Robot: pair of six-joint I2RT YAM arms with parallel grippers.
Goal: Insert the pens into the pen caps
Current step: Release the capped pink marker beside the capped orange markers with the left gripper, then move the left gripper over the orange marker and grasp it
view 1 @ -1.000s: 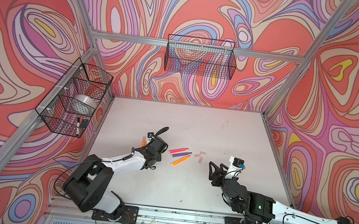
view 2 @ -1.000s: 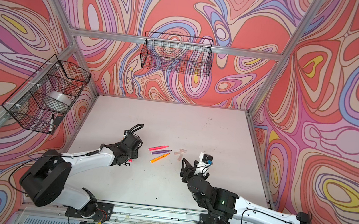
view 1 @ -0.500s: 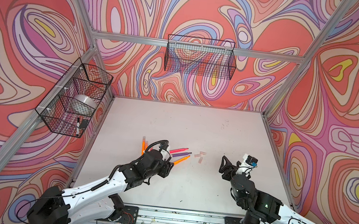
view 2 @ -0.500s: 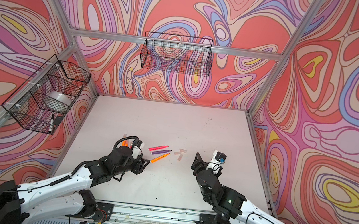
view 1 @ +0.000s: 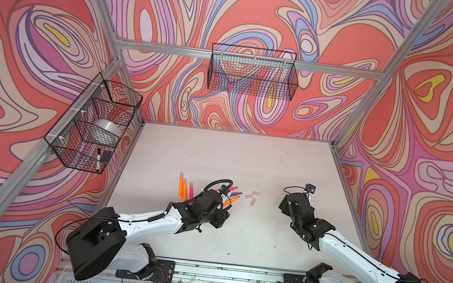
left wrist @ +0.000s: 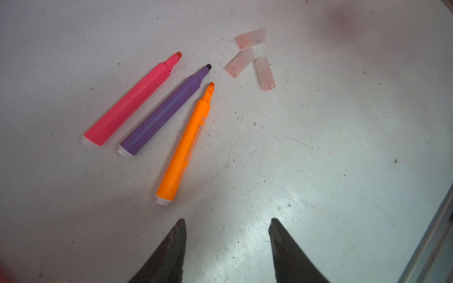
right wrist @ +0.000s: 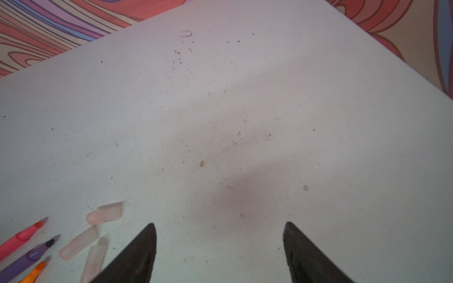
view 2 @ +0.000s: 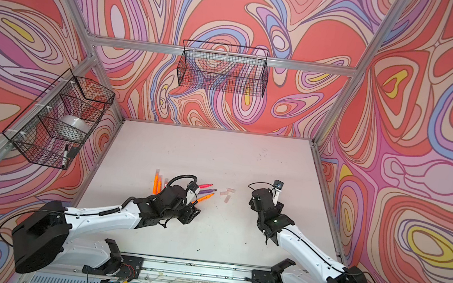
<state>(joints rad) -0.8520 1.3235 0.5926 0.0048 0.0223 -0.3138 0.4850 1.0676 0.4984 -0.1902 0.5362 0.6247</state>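
Three bare-tipped pens lie side by side on the white table (view 1: pixel 218 153): pink pen (left wrist: pixel 127 103), purple pen (left wrist: pixel 161 115), orange pen (left wrist: pixel 186 144). Their tips fan toward three loose pen caps (left wrist: pixel 240 62), which lie apart from them at their 3 o'clock in both top views.

Three further pens (view 1: pixel 185 188), two orange and one pink, lie parallel at 9 o'clock of the bare group.

Left gripper (left wrist: pixel 227 220): jaws apart, nothing between them, bare pens at its 12 o'clock.

Right gripper (right wrist: pixel 220 223): jaws spread wide, nothing between them, caps at its 9 o'clock.
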